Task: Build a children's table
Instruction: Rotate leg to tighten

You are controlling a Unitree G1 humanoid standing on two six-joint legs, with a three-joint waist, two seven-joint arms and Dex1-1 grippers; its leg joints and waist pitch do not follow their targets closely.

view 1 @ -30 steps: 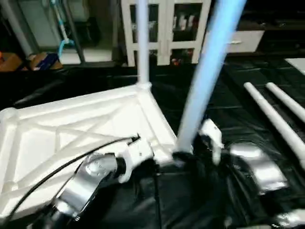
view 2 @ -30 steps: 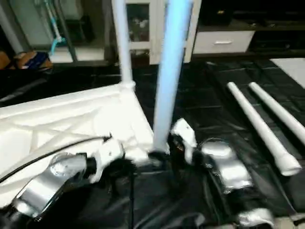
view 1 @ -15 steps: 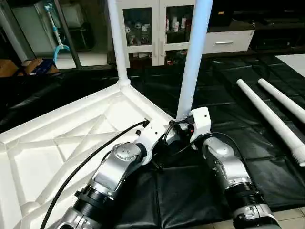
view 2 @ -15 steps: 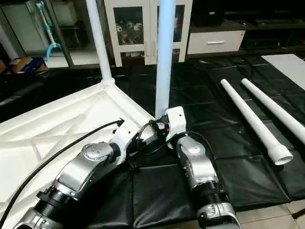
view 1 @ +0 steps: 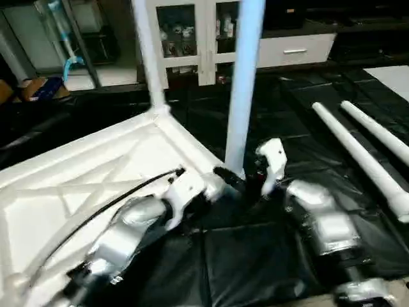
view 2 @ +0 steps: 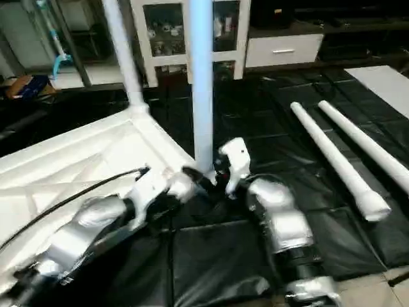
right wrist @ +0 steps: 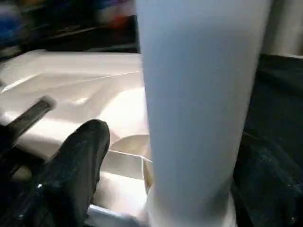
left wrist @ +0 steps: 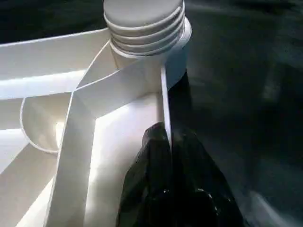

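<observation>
Table top (view 1: 96, 173): white plastic square, lying underside up on black floor mats (view 1: 255, 256), X-ribs showing; it fills the scene from centre out to 9 o'clock.

Near leg (view 1: 241, 89): white, upright in the corner socket at the scene's centre, rising toward 12 o'clock.

Far leg (view 1: 148, 57): white, upright in the next corner socket, at 11 o'clock from the near leg.

Loose legs, two: one (view 1: 358, 157) and another (view 1: 377, 131) lie side by side on the mats at 3 o'clock, well apart from the top.

Left gripper (left wrist: 168, 142): fingers clenched on the rim wall of the table top, just beside the near leg's threaded socket (left wrist: 144, 23). A black cable (view 1: 96, 208) runs along its silver forearm.

Right gripper (view 1: 252, 181): at the foot of the near leg, at 4 o'clock from it; one black finger (right wrist: 75, 165) stands beside the leg with a gap between, so the claw reads as released, holding nothing.

Background: white glass-door cabinet (view 1: 192, 38) at 12 o'clock; white drawer unit (view 1: 297, 48) at 1 o'clock.
</observation>
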